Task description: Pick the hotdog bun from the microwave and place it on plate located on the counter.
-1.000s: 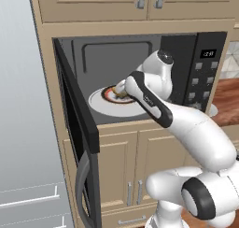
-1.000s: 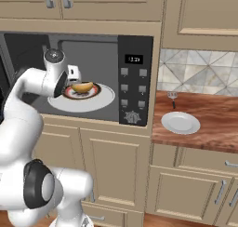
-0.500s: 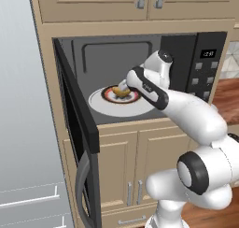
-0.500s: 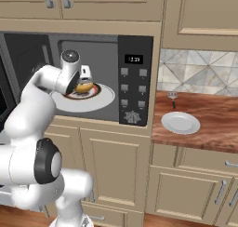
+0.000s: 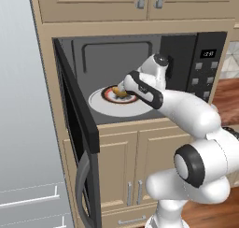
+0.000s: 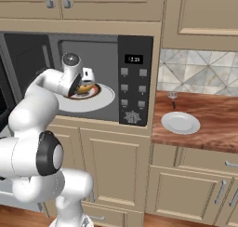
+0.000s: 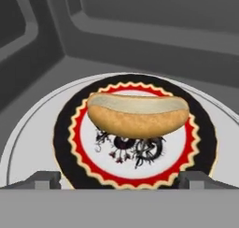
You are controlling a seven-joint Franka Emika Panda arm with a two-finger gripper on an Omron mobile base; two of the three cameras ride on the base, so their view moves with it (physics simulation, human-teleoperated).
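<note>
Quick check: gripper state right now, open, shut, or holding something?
Gripper: open, holding nothing; its fingertips sit wide apart in front of the hotdog bun.

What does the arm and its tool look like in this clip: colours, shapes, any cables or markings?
The arm is glossy white with rounded, tube-like links and dark grey to black bands and caps at the joints. No cables can be seen on it, only a small white marking on the black band near the wrist. The tool has two small, dark grey, blocky fingertips, set apart in the hand view.
</note>
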